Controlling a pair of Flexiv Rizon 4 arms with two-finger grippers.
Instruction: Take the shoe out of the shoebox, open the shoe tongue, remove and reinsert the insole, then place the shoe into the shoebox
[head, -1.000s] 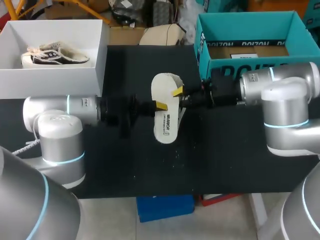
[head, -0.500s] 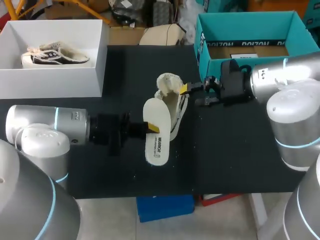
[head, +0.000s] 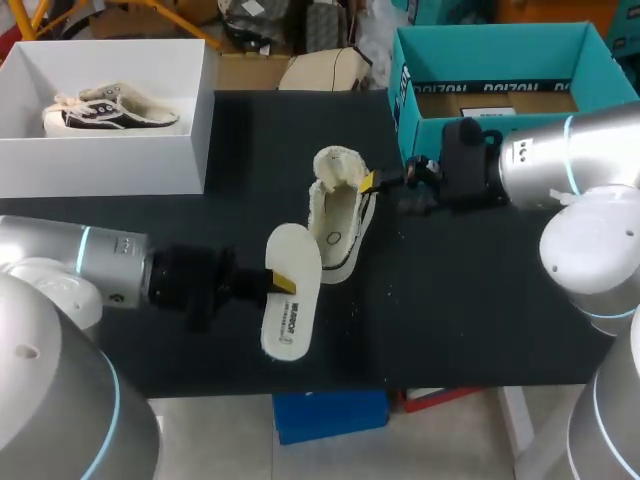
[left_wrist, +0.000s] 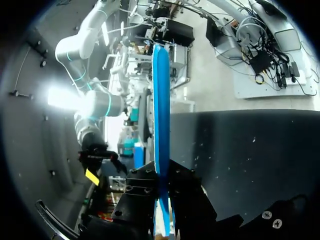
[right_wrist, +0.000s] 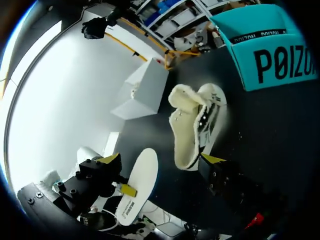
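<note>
- The shoe (head: 336, 215) sits near the middle of the black table (head: 470, 300), its opening up.
- The right gripper (head: 369, 182) is open by the shoe's right rim; one yellow tip shows.
- The insole (head: 291, 290) is just beside the shoe, toward the near edge, pinched tight in the left gripper (head: 279, 281).
- The teal shoebox (head: 500, 58) stands at the far right corner.
- A white box (head: 150, 160) holding a second shoe (head: 110, 112) stands at the far left corner.

Even overhead light lies flat on the matte black worktop (head: 470, 320), where shadows barely show and the pale insole (head: 290, 295) stands out bright, while hard white glare burns out one side of each wrist view, the left one dim elsewhere.
</note>
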